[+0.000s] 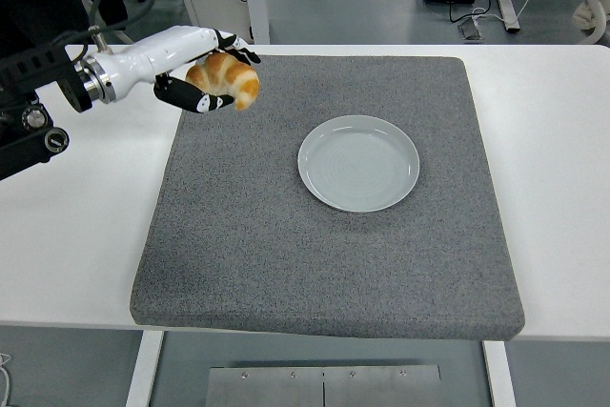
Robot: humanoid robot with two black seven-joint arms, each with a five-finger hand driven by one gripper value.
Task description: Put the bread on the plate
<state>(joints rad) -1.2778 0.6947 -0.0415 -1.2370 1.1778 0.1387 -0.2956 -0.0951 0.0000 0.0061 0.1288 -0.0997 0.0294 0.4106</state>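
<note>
The golden-brown crescent-shaped bread is hanging in the air above the far left corner of the grey felt mat, pinched between the curled fingers of the left robot hand (white shell, black fingertips). The round pale grey-blue ceramic plate is sitting well apart on the mat, which is covering the white worktop.

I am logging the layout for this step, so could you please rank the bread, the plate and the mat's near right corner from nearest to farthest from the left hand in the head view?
1. Bread: held in the left hand, above the mat's far left corner.
2. Plate: empty, right of the hand, mid-mat.
3. Mat's near right corner: diagonally opposite, by the table's near edge.
</note>
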